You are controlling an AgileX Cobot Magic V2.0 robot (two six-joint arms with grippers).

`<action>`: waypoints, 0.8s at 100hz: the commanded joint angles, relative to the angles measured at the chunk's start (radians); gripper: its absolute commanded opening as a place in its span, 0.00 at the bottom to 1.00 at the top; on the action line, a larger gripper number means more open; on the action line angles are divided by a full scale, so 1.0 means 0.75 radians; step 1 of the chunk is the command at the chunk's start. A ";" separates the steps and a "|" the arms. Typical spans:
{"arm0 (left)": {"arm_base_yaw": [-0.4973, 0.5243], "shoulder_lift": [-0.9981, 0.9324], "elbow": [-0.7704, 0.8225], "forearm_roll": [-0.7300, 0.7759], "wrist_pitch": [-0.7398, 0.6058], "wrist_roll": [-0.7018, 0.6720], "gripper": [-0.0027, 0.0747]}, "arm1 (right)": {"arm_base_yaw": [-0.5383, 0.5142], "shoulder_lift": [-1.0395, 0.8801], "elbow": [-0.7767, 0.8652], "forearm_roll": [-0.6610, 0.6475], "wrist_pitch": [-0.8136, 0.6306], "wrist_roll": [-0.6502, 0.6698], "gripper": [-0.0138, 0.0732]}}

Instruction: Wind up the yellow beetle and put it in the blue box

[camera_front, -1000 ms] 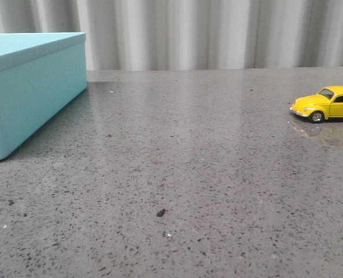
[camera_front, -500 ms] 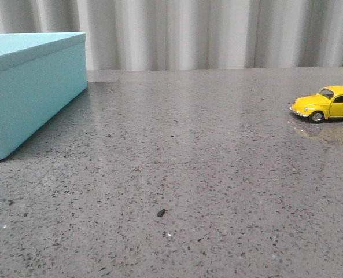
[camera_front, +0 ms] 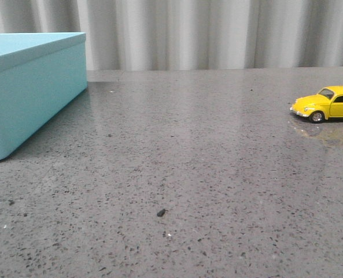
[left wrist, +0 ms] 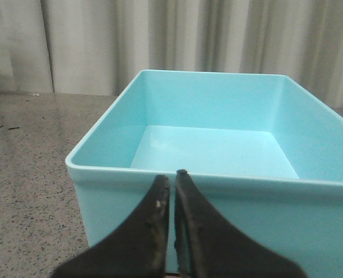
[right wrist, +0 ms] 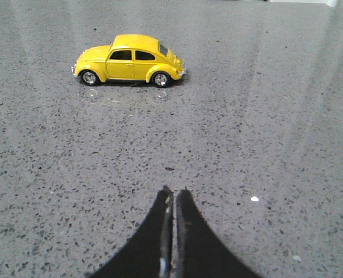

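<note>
No change seen: yellow beetle point(camera_front: 327, 104) untouched, blue box point(camera_front: 32, 92) empty; left gripper point(left wrist: 172, 179), right gripper point(right wrist: 172, 197) pressed together; task unstarted.

tabletop point(camera_front: 188, 174): grey speckled stone, polished, carried soft reflections; a small dark crumb point(camera_front: 161, 212) lay near the front. backdrop: pale grey-white curtain point(camera_front: 217, 35) in vertical folds behind the far edge. lighting even, diffuse.

even soft light, sharp focus, faint sheen streaks on the table point(camera_front: 188, 145), small shadow under yellow beetle point(right wrist: 129, 59)
</note>
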 commanded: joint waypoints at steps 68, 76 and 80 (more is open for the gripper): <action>0.002 0.027 -0.039 -0.001 -0.233 -0.002 0.01 | -0.009 -0.019 0.029 -0.006 -0.199 -0.004 0.09; 0.002 0.027 -0.039 -0.001 -0.241 -0.002 0.01 | -0.009 -0.019 0.029 -0.006 -0.244 -0.004 0.09; 0.002 0.027 -0.039 -0.001 -0.230 -0.002 0.01 | -0.009 -0.019 0.029 -0.006 -0.255 -0.004 0.09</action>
